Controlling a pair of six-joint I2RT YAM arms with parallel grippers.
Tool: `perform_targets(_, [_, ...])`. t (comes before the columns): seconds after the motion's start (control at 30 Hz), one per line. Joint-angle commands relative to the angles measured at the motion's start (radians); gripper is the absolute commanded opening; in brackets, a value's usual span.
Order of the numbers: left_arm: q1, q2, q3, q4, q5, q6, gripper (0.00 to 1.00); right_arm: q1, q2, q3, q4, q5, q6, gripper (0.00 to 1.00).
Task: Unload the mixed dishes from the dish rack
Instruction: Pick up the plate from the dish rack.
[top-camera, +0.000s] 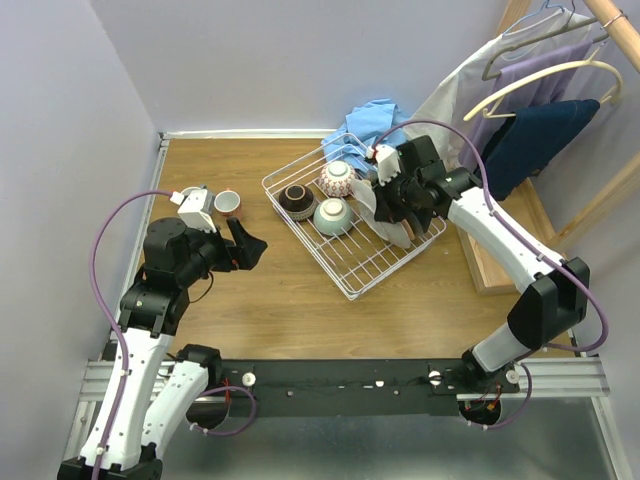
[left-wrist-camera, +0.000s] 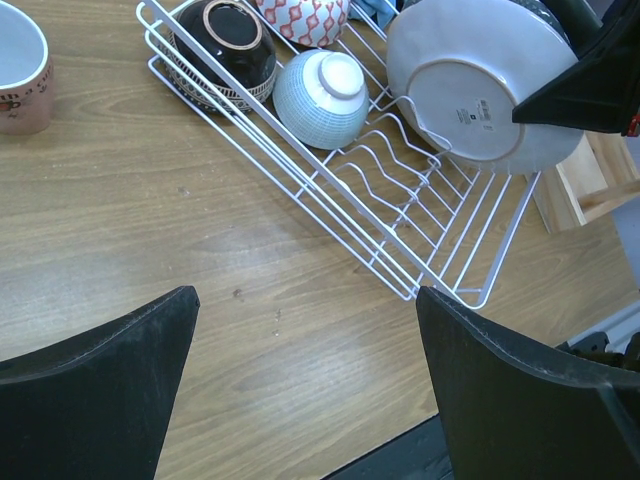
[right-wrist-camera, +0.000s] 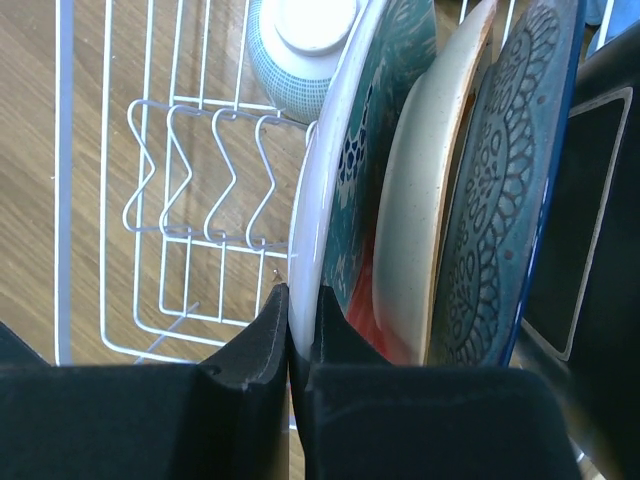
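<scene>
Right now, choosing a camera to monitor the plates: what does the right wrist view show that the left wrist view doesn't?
Only the right wrist view clearly shows the right pincer clamped on the front plate at its rim, with a cream plate and a dark blue patterned plate behind it. Only the left wrist view shows the open left pincer, a cup on the table and a dark brown bowl. Both show the front plate, the pale green bowl and the dish rack.

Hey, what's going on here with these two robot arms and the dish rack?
The right hand is pinched on the rim of the outermost plate, one of several standing upright in the dish rack. The left hand hangs open over the table beside the rack. Three bowls sit in the rack, and two cups stand on the table.
</scene>
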Motion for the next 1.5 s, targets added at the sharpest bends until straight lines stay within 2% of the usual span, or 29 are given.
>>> perform_targets(0.0, [-0.009,-0.004,0.017,0.021,0.027,0.013,0.99,-0.004,-0.066,0.103,-0.01,-0.052,0.023,0.01])
perform_targets(0.63, [-0.012,0.007,0.025,0.01,-0.01,-0.011,0.99,-0.004,-0.15,0.191,-0.116,-0.184,0.022,0.01])
perform_targets(1.0, [-0.012,0.03,0.048,-0.017,-0.088,-0.102,0.99,0.017,-0.178,0.196,-0.107,-0.36,-0.038,0.01])
perform_targets(1.27, [-0.011,0.053,0.083,-0.054,-0.117,-0.126,0.99,0.273,-0.152,0.228,-0.077,-0.166,-0.1,0.01])
perform_targets(1.47, [-0.012,0.088,0.137,-0.161,-0.186,-0.175,0.99,0.471,-0.146,0.189,0.002,0.127,-0.173,0.01])
